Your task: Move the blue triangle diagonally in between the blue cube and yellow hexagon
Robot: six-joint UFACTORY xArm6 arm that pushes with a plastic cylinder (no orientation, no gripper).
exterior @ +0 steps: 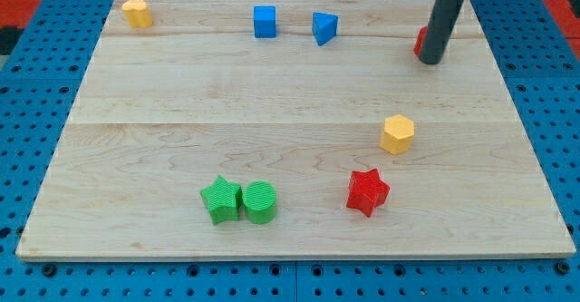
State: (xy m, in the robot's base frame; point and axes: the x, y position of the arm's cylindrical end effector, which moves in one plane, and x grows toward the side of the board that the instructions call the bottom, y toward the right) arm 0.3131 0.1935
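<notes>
The wooden board [299, 148] fills most of the view, resting on a blue pegboard surface [36, 84]. The dark rod [442, 21] comes down from the view's top at the right, and my tip [431, 62] rests on the board; it is a plain rod end, holding nothing. A red block [420, 41], its shape mostly hidden, sits just behind the rod on its left side, touching or nearly touching it.

Taking the blue cube [265, 21] as landmark, near the board's top edge: the blue triangle [324, 27] stands just beside it to the view's right, apart from it, and my tip is well beyond the triangle, further right. The yellow hexagon [397, 133] lies well below and right of the cube. The red star [367, 191] sits lower still. The green star [220, 199] and green cylinder [259, 201], touching each other, are far below the cube. A small yellow block [137, 12] lies well left of the cube, at the board's top left corner.
</notes>
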